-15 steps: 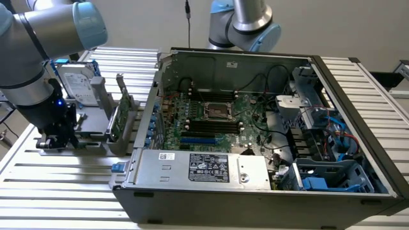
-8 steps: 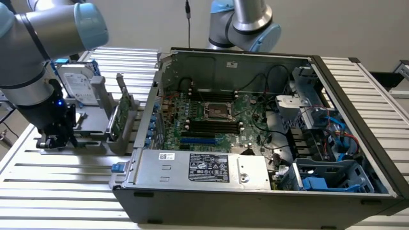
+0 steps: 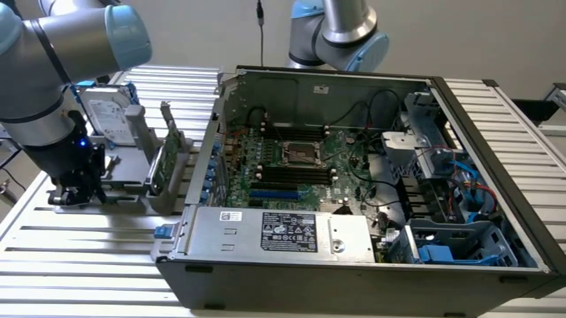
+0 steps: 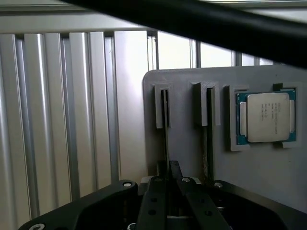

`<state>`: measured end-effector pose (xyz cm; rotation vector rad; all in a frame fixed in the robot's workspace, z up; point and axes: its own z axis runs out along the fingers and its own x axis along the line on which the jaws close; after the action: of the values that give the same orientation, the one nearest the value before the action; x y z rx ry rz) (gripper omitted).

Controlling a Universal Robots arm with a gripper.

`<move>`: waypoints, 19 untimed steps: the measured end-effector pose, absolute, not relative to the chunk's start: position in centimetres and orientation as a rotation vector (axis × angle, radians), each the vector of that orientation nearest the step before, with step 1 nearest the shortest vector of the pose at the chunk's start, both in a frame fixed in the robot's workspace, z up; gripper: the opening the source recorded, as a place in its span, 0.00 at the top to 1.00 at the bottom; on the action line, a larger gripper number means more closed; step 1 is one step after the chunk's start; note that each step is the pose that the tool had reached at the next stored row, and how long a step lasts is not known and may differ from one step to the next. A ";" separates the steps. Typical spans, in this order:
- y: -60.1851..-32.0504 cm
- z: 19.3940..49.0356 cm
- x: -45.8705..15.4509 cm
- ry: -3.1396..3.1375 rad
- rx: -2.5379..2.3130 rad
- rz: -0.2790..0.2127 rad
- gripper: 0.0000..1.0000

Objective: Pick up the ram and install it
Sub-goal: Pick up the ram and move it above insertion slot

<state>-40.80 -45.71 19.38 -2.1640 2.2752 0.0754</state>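
Gripper [image 4: 169, 168] pinched shut on ram [image 4: 165, 120] thin edge; ram stands edge-on in grey holder [image 4: 187, 153] slot, long axis running straight out from fingertips

I see a plain pale wall [image 3: 195, 33] behind the ribbed aluminium table [image 3: 79, 265], all under soft, even light

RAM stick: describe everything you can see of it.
The ram shows edge-on in the wrist view: a thin, dark, straight strip in a narrow slot of the grey holder, its far end in a raised grey bracket. Chips and colour cannot be told from this angle. The gripper is shut on its middle. A second thin strip stands in the next slot, apart.
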 end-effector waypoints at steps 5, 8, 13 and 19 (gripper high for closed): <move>-45.7 19.4 -40.8 2.280 -2.160 0.076 0.86; -45.7 19.4 -40.8 2.280 -2.160 0.076 0.86; -45.7 19.7 -40.8 2.280 -2.160 0.076 0.86; -45.7 20.6 -40.8 2.280 -2.160 0.076 0.86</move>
<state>-40.80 -45.71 20.57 -2.1596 2.2797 0.0758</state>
